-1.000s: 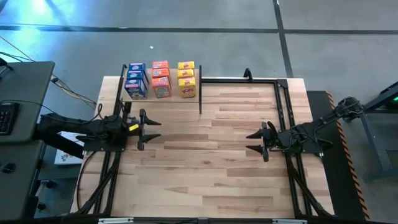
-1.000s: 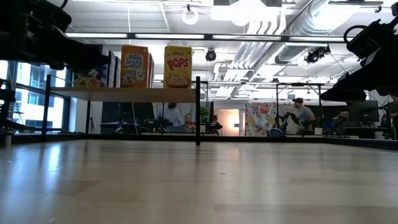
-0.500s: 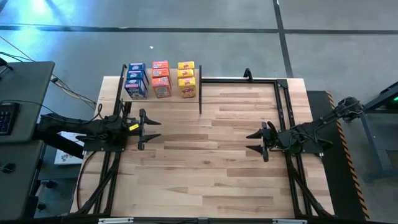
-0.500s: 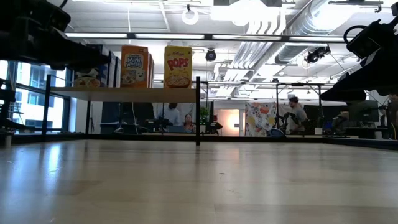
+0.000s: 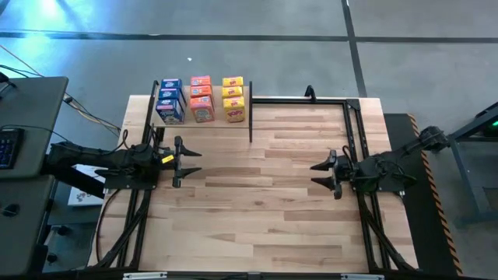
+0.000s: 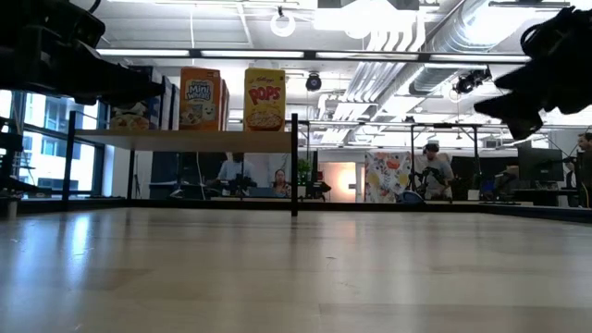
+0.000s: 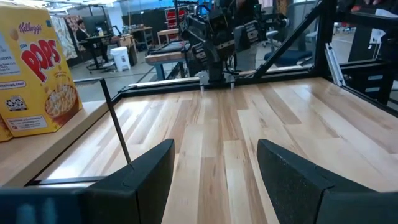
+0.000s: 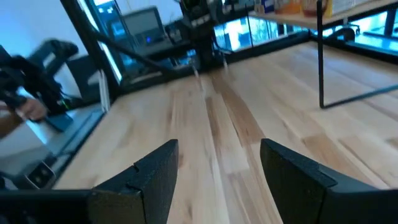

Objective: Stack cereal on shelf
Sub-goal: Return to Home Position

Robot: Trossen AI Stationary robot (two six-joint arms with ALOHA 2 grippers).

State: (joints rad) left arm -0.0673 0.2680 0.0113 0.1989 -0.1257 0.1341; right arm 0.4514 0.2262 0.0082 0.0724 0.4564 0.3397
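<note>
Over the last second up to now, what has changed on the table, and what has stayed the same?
The right gripper has risen slightly, open and empty. Nothing was taken hold of or let go. The left gripper, open, and the cereal boxes on the shelf stayed as they were.

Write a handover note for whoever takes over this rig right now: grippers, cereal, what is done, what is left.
Left gripper: open, empty, at the left side of the table.
Right gripper: open, empty, at the right side.
Cereal: nine boxes on the shelf, in blue, orange and yellow rows.
Done: stacking, by the look of it.
Left: probably only parking both arms.
</note>
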